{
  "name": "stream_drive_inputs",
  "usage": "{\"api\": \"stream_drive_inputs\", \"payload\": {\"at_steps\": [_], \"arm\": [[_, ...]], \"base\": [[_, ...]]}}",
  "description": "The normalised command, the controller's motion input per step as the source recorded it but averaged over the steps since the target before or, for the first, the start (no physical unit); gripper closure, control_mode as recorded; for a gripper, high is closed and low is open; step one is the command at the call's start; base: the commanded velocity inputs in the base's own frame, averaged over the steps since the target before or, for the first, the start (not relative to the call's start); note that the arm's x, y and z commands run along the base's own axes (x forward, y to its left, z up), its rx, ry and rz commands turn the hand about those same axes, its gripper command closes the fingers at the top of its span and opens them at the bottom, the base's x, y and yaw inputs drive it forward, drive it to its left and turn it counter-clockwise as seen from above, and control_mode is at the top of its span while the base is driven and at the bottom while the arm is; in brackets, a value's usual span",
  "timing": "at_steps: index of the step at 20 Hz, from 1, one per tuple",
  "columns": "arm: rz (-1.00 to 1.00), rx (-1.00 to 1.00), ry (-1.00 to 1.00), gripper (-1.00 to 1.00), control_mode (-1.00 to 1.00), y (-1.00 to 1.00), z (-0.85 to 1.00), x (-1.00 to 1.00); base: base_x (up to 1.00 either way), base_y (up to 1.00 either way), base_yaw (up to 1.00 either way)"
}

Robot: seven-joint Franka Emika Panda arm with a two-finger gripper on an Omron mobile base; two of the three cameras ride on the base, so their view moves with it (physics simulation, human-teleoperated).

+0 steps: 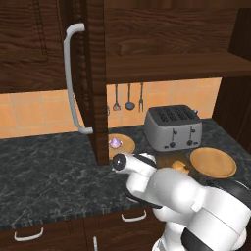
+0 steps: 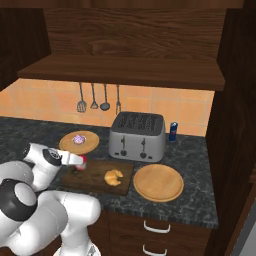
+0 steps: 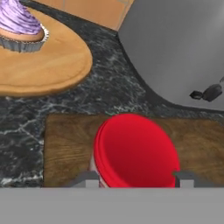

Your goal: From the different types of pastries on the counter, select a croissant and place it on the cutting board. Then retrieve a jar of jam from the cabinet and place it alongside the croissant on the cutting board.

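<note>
Now red jar of jam [image 3: 133, 151], round lid, over cutting board [image 3: 70, 146]

The board [image 2: 92, 178] lies on the counter [image 2: 200, 200] before the toaster [image 2: 137, 136], with the croissant [image 2: 113, 176] on its right part and the jar [image 3: 133, 151] over its left end. A plate [image 2: 158, 182] lies right of the board; another plate [image 2: 67, 143], behind its left end, bears the cupcake [image 2: 78, 138]. A can [image 2: 173, 131] stands right of the toaster.

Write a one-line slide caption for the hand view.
Gripper holds the red jam jar over the cutting board, cupcake plate and toaster behind.
</note>
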Motion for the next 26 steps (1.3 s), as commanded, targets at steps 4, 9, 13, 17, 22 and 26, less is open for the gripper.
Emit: {"api": "stream_drive_inputs", "payload": {"at_steps": [4, 9, 13, 17, 22, 26], "arm": [[0.01, 0.06, -0.05, -1.0, -1.0, -0.35, -0.42, -0.13], [-0.01, 0.2, 0.25, -1.0, -1.0, 0.0, -0.03, -0.33], [-0.03, 0.06, 0.11, -1.0, -1.0, 0.05, 0.0, -0.44], [0.02, 0.01, 0.0, -1.0, -1.0, 0.0, 0.0, -0.12], [0.03, 0.0, -0.03, -1.0, -1.0, -0.03, 0.38, -0.36], [0.2, 0.08, 0.0, -1.0, -1.0, -0.42, 0.77, -0.54]], "base": [[0.0, 0.0, 0.0], [0.0, 0.0, 0.0], [0.0, 0.0, 0.0], [0.0, 0.0, 0.0], [0.0, 0.0, 0.0], [0.0, 0.0, 0.0]]}}
